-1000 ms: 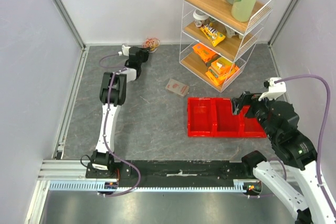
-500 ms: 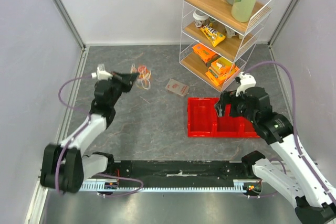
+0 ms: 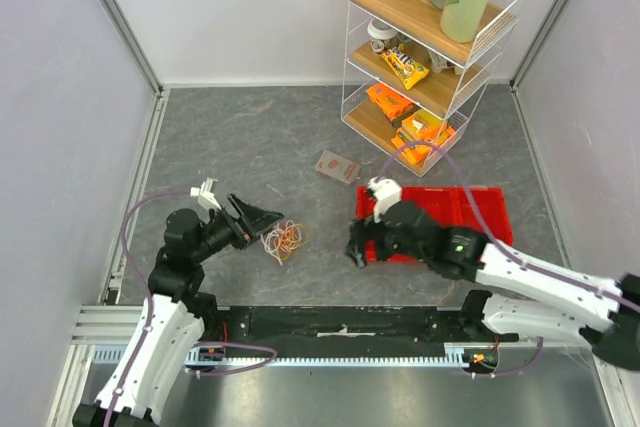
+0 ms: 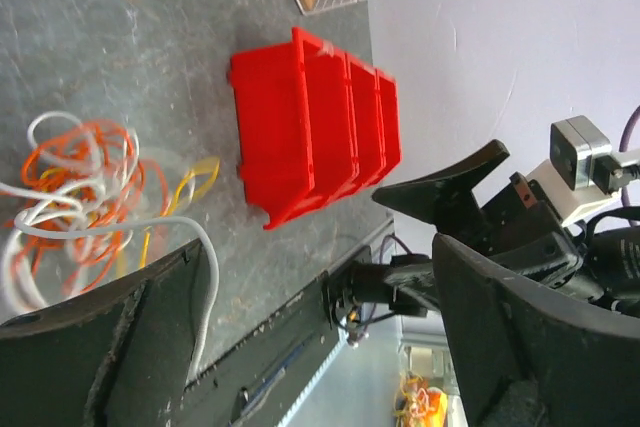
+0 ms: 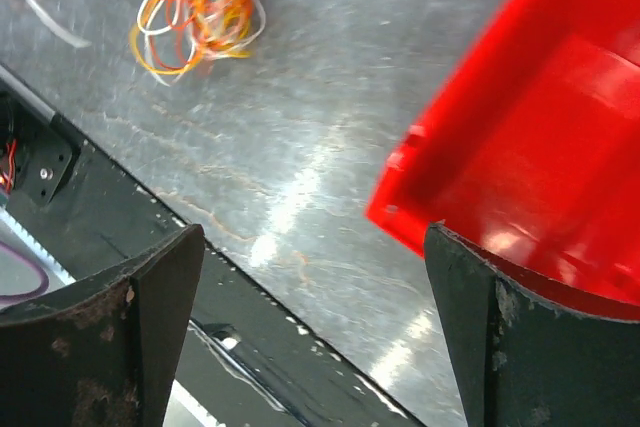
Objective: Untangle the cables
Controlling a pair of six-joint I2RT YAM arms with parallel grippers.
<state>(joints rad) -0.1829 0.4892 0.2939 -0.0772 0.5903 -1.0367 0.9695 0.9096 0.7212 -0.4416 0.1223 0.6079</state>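
Observation:
The cables (image 3: 283, 240) are a small tangle of orange, yellow and white loops lying on the grey table near its front left. My left gripper (image 3: 268, 222) hovers just left of them, jaws wide open. In the left wrist view the cables (image 4: 85, 182) lie beyond the left gripper (image 4: 320, 277), and one white strand runs along the inside of the left finger. My right gripper (image 3: 353, 250) is open at the red bin's near left corner, a short way right of the bundle. The right wrist view has the cables (image 5: 195, 12) at top left, far from the empty right gripper (image 5: 315, 237).
A red three-compartment bin (image 3: 480, 209) sits right of centre, partly under my right arm. A wire shelf (image 3: 430, 47) with snacks and bottles stands at the back right. A small flat packet (image 3: 337, 166) lies mid-table. The black base rail (image 3: 340, 332) runs along the near edge.
My left arm dragged the cables from the back of the table to the near left, then opened and let them go. My right arm swung left across the red bin toward them.

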